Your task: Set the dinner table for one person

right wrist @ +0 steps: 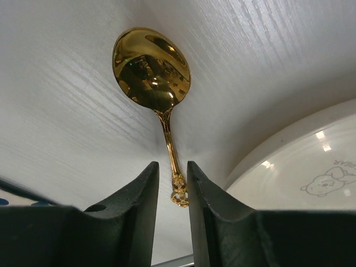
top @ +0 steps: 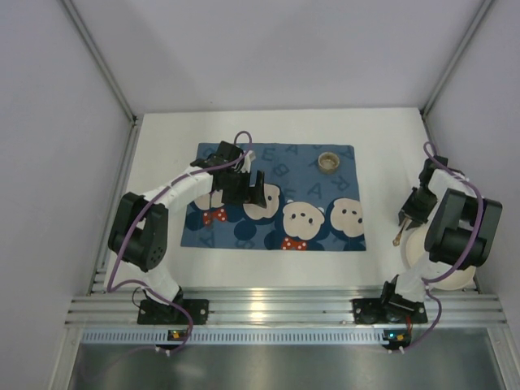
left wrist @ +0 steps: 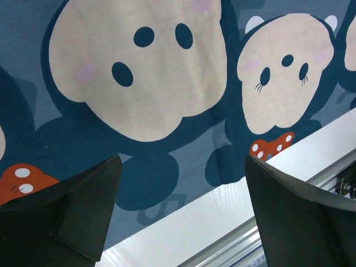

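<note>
Right gripper (right wrist: pixel 171 167) closes around the ornate handle of a glossy gold metal spoon (right wrist: pixel 151 69) beside a round white glazed plate (right wrist: pixel 289 172), near the smooth white tabletop (top: pixel 162 162)'s right edge; left gripper (left wrist: pixel 182 161) gapes over blue cartoon-print cloth (top: pixel 317 231).

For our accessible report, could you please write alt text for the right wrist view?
A gold spoon points its bowl away from the camera, its handle end between the two close-set dark fingers of the right tool, against the white dinner table. A white plate with a bear drawing shows at lower right.
</note>
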`<state>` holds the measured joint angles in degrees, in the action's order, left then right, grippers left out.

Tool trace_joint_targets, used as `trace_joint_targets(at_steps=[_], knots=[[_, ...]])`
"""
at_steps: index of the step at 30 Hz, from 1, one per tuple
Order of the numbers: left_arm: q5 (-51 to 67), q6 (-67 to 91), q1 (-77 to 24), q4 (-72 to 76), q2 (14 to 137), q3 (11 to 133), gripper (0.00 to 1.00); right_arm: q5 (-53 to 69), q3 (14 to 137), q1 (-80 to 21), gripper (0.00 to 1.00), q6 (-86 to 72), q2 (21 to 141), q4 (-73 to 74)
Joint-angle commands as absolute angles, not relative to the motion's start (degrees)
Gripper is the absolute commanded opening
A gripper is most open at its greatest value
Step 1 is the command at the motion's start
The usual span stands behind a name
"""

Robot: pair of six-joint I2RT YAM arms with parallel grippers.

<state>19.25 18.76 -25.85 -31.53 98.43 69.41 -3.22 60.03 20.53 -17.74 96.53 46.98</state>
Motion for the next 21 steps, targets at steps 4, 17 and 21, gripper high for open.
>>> trace_joint_targets(at_steps=[4, 17, 21], knots=[[19.6, 18.5, -25.6, -30.1, 96.9, 70.4, 0.96, -4.4, 61.7, 21.0, 0.25, -17.8, 98.2, 44.0], [18.7, 18.2, -25.6, -30.8, 97.2, 70.9, 0.96, -4.9, 59.0, 22.7, 0.15, -17.3, 100.5, 40.3], [19.0, 18.1, -25.6, -31.0, 97.5, 71.3, 0.96, -6.7, 58.1, 22.6, 0.0, -17.1, 100.0, 39.5]])
